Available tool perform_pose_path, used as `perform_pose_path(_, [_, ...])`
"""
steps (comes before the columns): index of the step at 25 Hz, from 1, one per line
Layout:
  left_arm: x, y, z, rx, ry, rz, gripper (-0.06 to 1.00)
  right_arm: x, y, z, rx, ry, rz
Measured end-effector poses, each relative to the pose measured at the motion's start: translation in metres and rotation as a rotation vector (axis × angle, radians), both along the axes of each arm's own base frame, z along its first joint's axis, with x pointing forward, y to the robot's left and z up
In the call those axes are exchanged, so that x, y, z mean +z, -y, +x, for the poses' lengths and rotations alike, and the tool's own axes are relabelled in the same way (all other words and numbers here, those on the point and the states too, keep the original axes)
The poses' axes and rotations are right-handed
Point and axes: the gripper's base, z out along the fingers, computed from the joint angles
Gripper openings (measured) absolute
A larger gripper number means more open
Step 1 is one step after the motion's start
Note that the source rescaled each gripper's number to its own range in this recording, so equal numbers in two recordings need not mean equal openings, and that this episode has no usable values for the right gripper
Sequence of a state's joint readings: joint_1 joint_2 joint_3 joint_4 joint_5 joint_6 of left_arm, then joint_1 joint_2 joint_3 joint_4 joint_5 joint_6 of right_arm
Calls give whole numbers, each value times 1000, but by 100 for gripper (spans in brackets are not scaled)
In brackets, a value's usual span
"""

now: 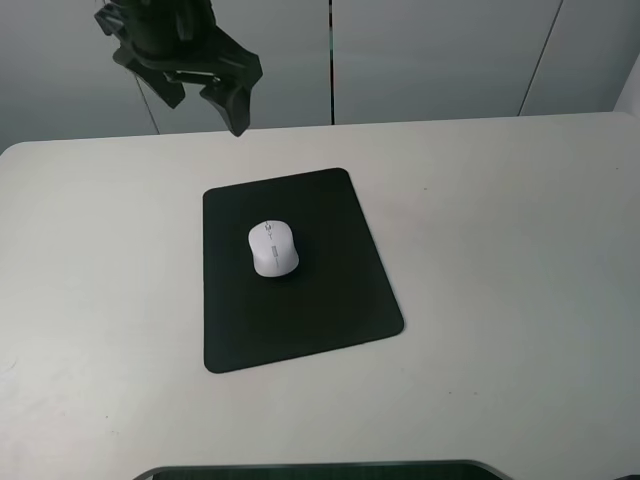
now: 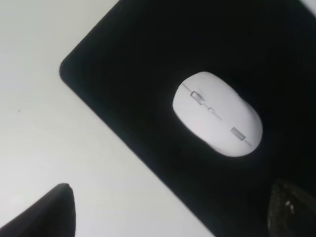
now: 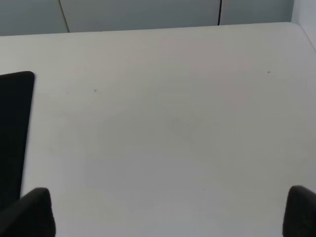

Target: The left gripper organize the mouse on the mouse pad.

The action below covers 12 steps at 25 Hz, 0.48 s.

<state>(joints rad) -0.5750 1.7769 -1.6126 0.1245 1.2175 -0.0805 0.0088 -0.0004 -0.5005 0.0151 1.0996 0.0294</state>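
The left gripper (image 1: 205, 95) is cut off by the frame's top edge. In the right wrist view, only a corner strip of the pad (image 3: 14, 128) is shown.

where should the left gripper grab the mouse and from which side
Probably across its two long sides at the widest middle part, coming straight down from above. The mouse lies flat on the pad with nothing around it, and its domed, glossy top offers no hold, while the flanks are the narrow span. The left gripper hangs above the pad's far edge, jaws apart.

White table (image 1: 500, 250) bears one black mouse pad (image 1: 310, 310), centre-left of the frame, lying flat and slightly skewed.
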Motion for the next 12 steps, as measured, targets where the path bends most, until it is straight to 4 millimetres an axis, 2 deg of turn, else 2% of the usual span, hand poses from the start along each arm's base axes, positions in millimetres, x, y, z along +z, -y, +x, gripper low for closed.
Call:
perform_pose_path(5, [3, -35, -18, 57, -19, 12, 100, 0, 0, 0, 0, 0, 0])
perform_pose_path(12, [10, -97, -63, 174, -20, 11, 100, 0, 0, 0, 0, 0, 0])
